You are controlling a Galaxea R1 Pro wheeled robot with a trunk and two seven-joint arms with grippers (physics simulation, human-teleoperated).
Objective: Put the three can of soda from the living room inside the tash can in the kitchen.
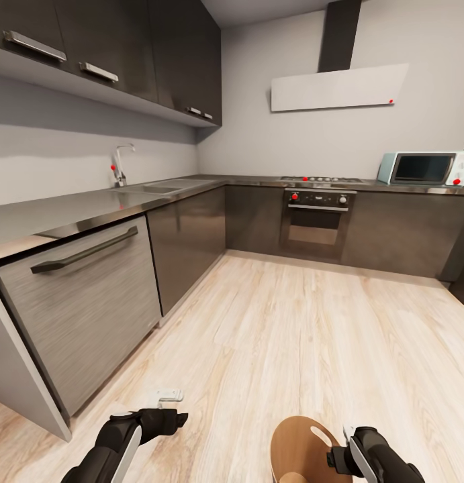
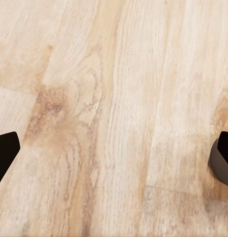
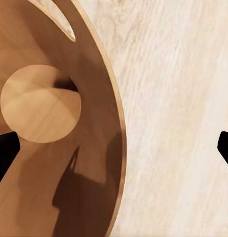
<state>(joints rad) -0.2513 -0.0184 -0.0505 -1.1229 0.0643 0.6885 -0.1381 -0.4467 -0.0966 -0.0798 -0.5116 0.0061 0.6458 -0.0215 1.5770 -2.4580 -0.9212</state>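
The copper-brown trash can [image 1: 297, 444] stands on the wood floor at the bottom of the head view, just left of my right gripper [image 1: 348, 437]. Its oval handle cutout [image 1: 320, 434] faces that gripper. In the right wrist view I look down into the trash can [image 3: 96, 163]; its round bottom [image 3: 40, 103] is bare. My right gripper [image 3: 114, 150] is open over the bin's rim and the floor. My left gripper [image 1: 168, 397] hangs low over bare floor, and the left wrist view shows this gripper [image 2: 114, 158] open with nothing between its fingers. The soda cans are out of view.
I am in the kitchen. A dishwasher [image 1: 90, 295] and dark lower cabinets [image 1: 191, 235] run along the left under a steel countertop with a sink [image 1: 158, 188]. The oven [image 1: 317, 221] and a microwave [image 1: 426, 168] stand at the back. Pale wood floor [image 1: 292, 335] stretches ahead.
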